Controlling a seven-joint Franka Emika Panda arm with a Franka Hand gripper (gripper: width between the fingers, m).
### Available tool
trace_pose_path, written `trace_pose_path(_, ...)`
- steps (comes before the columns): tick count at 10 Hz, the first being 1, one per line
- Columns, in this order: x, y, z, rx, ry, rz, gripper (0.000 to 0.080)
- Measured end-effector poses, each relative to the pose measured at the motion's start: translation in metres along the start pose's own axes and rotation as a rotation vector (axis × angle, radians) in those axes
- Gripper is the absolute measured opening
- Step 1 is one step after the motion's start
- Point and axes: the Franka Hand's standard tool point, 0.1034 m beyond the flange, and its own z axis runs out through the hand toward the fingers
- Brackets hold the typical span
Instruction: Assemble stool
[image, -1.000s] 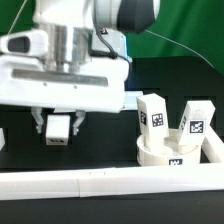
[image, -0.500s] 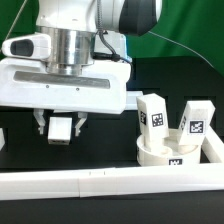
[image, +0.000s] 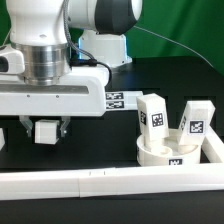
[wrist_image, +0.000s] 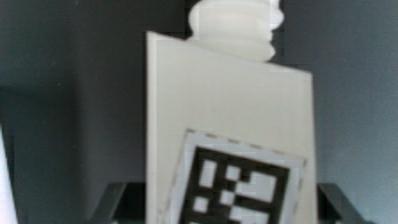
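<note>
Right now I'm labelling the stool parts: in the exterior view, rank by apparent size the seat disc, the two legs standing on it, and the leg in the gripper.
1. Seat disc, widest.
2. The two standing legs: alike, no ranking between them.
3. The held leg in the gripper: only its lower end shows, and it sits at a different depth, so this place is unsure.

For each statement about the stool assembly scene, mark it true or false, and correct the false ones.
1. The gripper holds a white stool leg. True.
2. Two legs already stand up from the seat disc. True: one leg and another.
3. The seat disc lies at the exterior view's left. False: it lies at the exterior view's right, in the corner of the white rails.
4. The held leg carries no marker tag. False: the wrist view shows a black-and-white tag on it.
</note>
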Motion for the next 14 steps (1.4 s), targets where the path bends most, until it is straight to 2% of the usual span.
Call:
trace_pose_path(1,0.000,0.000,0.000,0.000,0.000,0.000,0.0424)
trace_pose_path(2,0.000,0.001,0.000,0.000,0.000,0.001,0.0424)
trace_pose_path(3,0.000,0.001,0.000,0.000,0.000,0.001,0.0561)
trace_pose_path(4,0.000,0.001,0.000,0.000,0.000,0.001,0.0622)
trace_pose_path(5,0.000,0.001,0.000,0.000,-0.001,0.001,0.0622)
trace_pose_path(6,-0.003,-0.001,0.001,0.012,-0.027,0.009,0.0644)
trace_pose_path(7,-0.010,-0.005,-0.003,0.066,-0.146,0.050,0.0648)
trace_pose_path(8,-0.004,-0.006,-0.007,0.092,-0.212,0.078,0.0648)
trace_pose_path(9,0.003,-0.005,-0.006,0.099,-0.238,0.075,0.0649)
trace_pose_path(10,0.000,-0.008,-0.008,0.124,-0.317,0.086,0.0649)
trace_pose_path(12,0.006,-0.005,-0.012,0.146,-0.505,0.089,0.0649)
trace_pose_path(14,0.004,-0.005,-0.008,0.151,-0.595,0.076,0.0649)
